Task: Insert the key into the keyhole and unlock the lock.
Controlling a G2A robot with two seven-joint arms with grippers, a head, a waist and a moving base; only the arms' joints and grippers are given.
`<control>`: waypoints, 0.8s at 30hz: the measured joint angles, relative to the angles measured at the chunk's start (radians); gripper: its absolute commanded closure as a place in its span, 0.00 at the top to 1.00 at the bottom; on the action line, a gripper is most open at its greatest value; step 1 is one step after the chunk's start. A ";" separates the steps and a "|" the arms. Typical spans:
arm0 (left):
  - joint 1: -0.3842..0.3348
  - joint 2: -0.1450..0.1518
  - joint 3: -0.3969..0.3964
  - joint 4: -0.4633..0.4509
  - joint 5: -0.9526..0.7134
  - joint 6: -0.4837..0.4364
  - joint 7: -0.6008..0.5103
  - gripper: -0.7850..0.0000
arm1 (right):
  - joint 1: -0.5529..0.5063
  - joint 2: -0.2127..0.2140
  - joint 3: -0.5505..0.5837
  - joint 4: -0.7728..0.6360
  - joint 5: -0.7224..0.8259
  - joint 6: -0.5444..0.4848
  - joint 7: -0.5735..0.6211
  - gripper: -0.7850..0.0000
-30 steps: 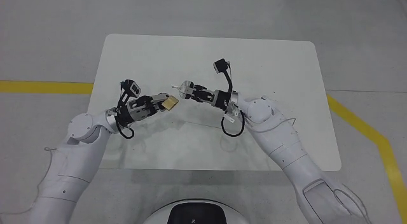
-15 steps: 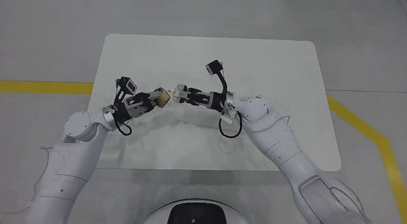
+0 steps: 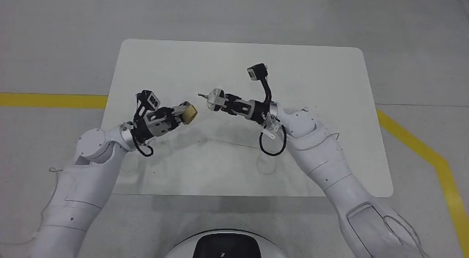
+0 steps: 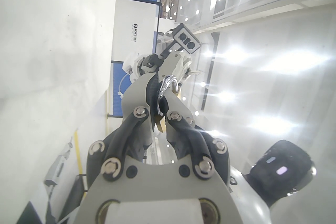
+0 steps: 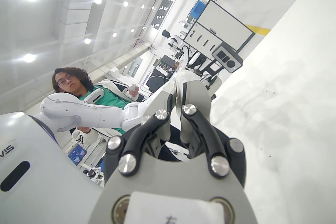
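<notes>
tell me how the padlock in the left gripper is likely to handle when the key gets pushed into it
The padlock looks like solid brass with a steel shackle, so it is probably rigid and heavy for its size. The left gripper clamps smooth metal around the shackle, so the body may pivot or slip when the key pushes in.

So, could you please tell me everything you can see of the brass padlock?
The small brass-coloured padlock has a blocky yellow metal body and a curved, shiny silver shackle. It is held in the air above the white table, clamped between the grey fingers of the left gripper. The small key held by the right gripper is near it but not touching. Whether the shackle is locked cannot be told.
</notes>
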 measured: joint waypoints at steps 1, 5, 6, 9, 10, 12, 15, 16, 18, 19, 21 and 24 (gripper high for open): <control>-0.008 0.001 -0.001 0.010 -0.009 0.027 -0.006 0.00 | -0.010 0.005 0.015 -0.008 -0.003 -0.005 -0.003 0.00; -0.025 0.004 -0.003 0.023 0.016 0.055 0.002 0.00 | -0.049 0.020 0.058 -0.050 0.015 -0.012 0.002 0.00; -0.024 0.004 -0.003 0.022 0.015 0.054 0.002 0.00 | -0.050 0.020 0.058 -0.050 0.016 -0.012 0.002 0.00; -0.024 0.004 -0.003 0.022 0.014 0.054 0.002 0.00 | -0.049 0.020 0.057 -0.049 0.015 -0.012 0.002 0.00; -0.024 0.004 -0.003 0.022 0.014 0.054 0.002 0.00 | -0.049 0.020 0.057 -0.049 0.015 -0.012 0.002 0.00; -0.016 0.003 0.002 0.010 0.007 0.058 0.013 0.00 | -0.049 0.020 0.057 -0.049 0.015 -0.012 0.002 0.00; -0.009 0.000 0.021 -0.008 -0.015 0.126 0.030 0.00 | -0.050 0.020 0.058 -0.050 0.014 -0.011 0.000 0.00; -0.013 -0.001 0.028 -0.004 -0.031 0.159 0.027 0.00 | -0.051 0.022 0.064 -0.055 0.003 -0.006 -0.010 0.00; -0.031 -0.005 0.047 0.013 -0.079 0.247 0.010 0.00 | -0.063 0.033 0.092 -0.089 -0.083 0.011 -0.065 0.00; -0.041 -0.007 0.056 0.023 -0.096 0.284 0.004 0.00 | -0.076 0.038 0.107 -0.115 -0.135 0.017 -0.090 0.00; -0.071 -0.012 0.082 0.047 -0.118 0.358 0.003 0.00 | -0.117 0.054 0.156 -0.185 -0.241 0.032 -0.134 0.00; -0.110 -0.024 0.124 0.069 -0.126 0.394 0.042 0.00 | -0.197 0.081 0.246 -0.299 -0.334 0.056 -0.170 0.00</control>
